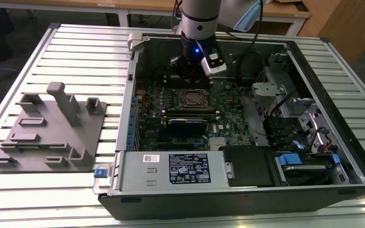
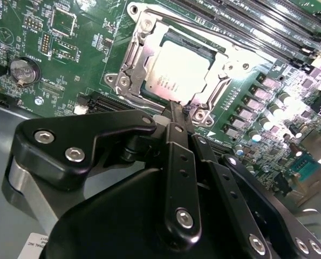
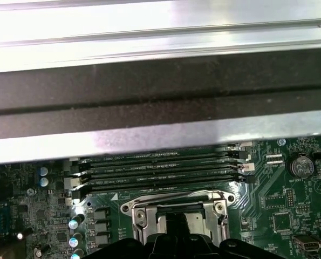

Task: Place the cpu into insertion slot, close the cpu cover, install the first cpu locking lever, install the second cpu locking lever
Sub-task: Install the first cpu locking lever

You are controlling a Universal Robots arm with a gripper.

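Gripper [image 2: 176, 108] fingers are pressed together into one narrow black tip with nothing between them, and in the second wrist view that tip sits just at the near edge of the cpu [image 2: 177, 73]. That silver-topped chip lies flat in the insertion slot [image 2: 211, 53], and the cpu cover [image 2: 132, 60] lies down around it as a metal frame with the chip showing through its window. A thin locking lever [image 2: 203, 24] runs along the socket's far side. Beyond it lie the long black memory slots [image 3: 155, 171], and a round coin battery [image 2: 22, 70] sits on the green board [image 2: 63, 59]. In the exterior view the arm [image 1: 198, 28] reaches into the open computer case [image 1: 246, 190], above the socket [image 1: 194, 99], with a grey fixture block [image 1: 49, 128] on the slatted table [image 1: 81, 52] to the exterior view's left
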